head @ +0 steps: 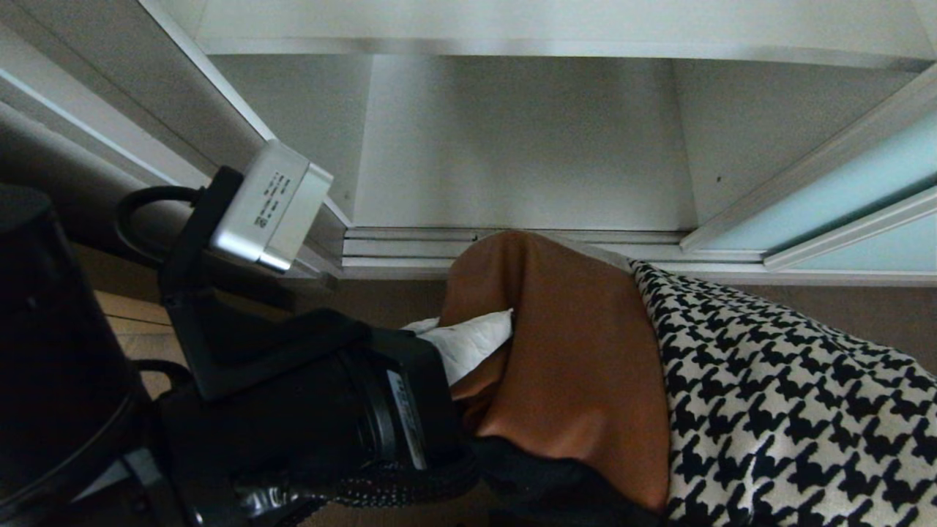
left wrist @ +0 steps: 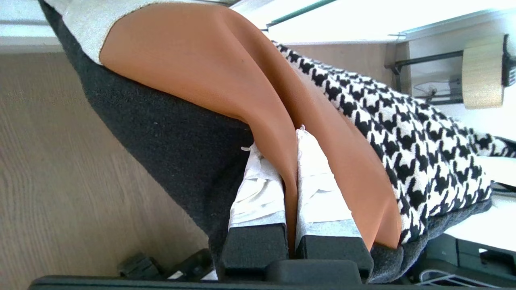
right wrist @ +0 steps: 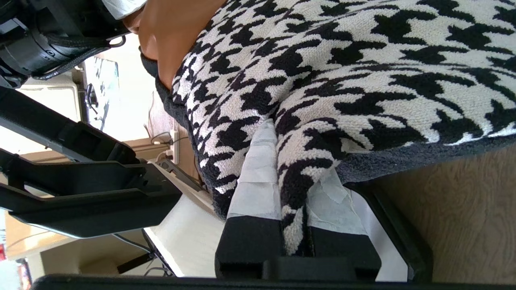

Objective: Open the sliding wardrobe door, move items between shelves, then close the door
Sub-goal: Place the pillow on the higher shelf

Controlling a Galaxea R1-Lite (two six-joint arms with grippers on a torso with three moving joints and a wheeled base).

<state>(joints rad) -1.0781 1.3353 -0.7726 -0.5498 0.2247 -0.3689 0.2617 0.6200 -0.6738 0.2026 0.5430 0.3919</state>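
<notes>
One cushion [head: 585,366] is hanging in front of the wardrobe opening, carried by both grippers. The left gripper [left wrist: 291,173] is pinching a fold of the rust-brown panel, its two white-taped fingers [left wrist: 258,193] pressing together on the fabric. The right gripper [right wrist: 292,193] is clamping a fold of the houndstooth panel in the same way. The cushion's upper edge is overlapping the grooved floor track [head: 410,245] in the head view. Beyond the track, one white shelf [head: 512,146] is lying open between its white side walls. The sliding wardrobe door [head: 842,197] is standing pushed aside at the right.
</notes>
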